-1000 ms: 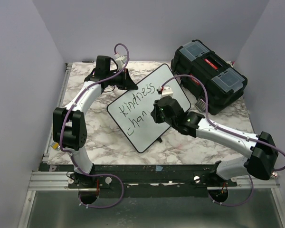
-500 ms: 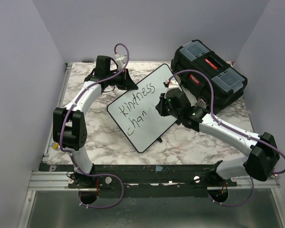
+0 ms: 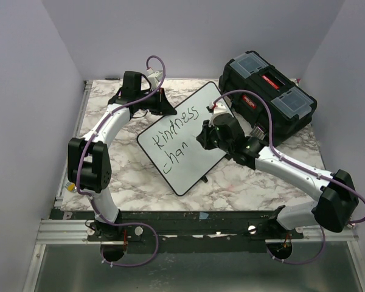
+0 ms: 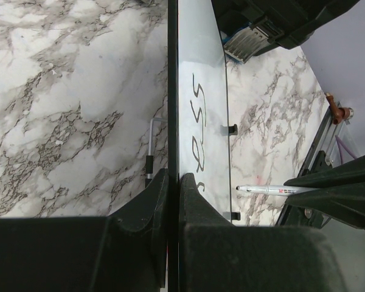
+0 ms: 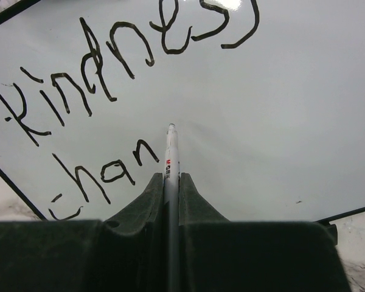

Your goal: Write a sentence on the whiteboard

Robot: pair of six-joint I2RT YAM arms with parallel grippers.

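Observation:
The whiteboard (image 3: 191, 165) stands tilted on the marble table, and I see it edge-on in the left wrist view as the whiteboard (image 4: 201, 73). My left gripper (image 3: 163, 98) is shut on its far-left frame edge, jaws pressed on either side (image 4: 173, 182). The sentence reads "kindness" (image 5: 128, 55) with "chan" (image 5: 103, 173) below it. My right gripper (image 5: 170, 177) is shut on a white marker (image 5: 170, 152) and hovers over the board's middle (image 3: 205, 137). The marker tip sits just right of "chan". In the left wrist view a narrow gap separates the marker (image 4: 271, 190) from the board.
A black toolbox (image 3: 267, 97) with clear lid compartments lies at the back right, close to the board's far corner. Grey walls close in the marble table (image 3: 128, 176) on three sides. A metal rail (image 3: 188, 231) runs along the near edge.
My right gripper with the marker shifted slightly over the board's middle. The lettering is unchanged. The left arm has not moved.

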